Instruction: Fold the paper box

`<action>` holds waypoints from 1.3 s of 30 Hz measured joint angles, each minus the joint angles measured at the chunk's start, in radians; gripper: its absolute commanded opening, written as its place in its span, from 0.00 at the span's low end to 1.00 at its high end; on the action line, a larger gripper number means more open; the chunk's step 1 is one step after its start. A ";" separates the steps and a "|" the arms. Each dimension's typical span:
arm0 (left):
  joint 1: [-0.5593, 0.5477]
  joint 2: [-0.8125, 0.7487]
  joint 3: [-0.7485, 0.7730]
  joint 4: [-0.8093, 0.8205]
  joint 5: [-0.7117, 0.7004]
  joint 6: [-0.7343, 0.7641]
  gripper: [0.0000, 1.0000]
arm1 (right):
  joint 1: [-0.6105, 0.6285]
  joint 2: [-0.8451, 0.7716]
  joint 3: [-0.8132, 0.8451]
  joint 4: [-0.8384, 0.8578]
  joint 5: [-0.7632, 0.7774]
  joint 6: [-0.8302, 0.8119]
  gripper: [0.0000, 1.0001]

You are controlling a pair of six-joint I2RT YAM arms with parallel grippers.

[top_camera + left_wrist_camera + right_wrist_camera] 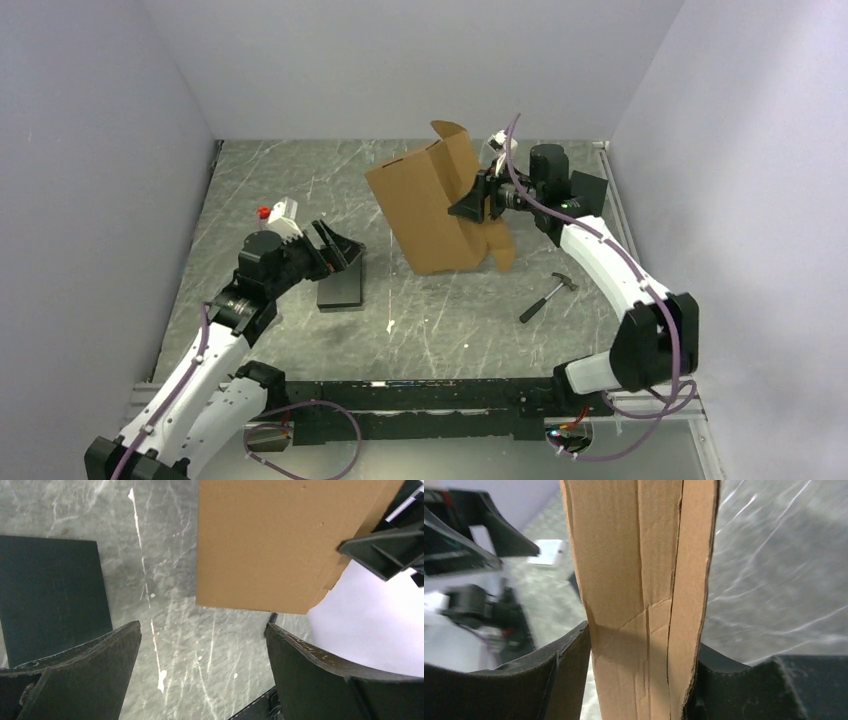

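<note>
right claw (639, 677) clamps paper box (425, 210), layers seemingly doubled | left claw (202, 667) wide, left of box | next: press along crease

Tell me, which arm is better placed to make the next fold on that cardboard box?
Probably the right arm: the right tool grips the paper box, holding it up at a tilt. The left tool hangs open, apart from the box, near the black block.
</note>
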 measured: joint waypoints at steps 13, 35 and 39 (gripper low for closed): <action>0.000 0.166 -0.010 0.030 0.072 0.050 1.00 | -0.129 0.257 -0.312 0.504 -0.187 0.725 0.42; -0.124 0.808 0.450 -0.102 0.078 0.214 0.78 | -0.167 0.449 -0.328 0.571 -0.164 0.727 0.64; -0.212 0.882 0.561 -0.106 0.082 0.238 0.76 | -0.166 0.461 -0.328 0.528 -0.094 0.643 0.70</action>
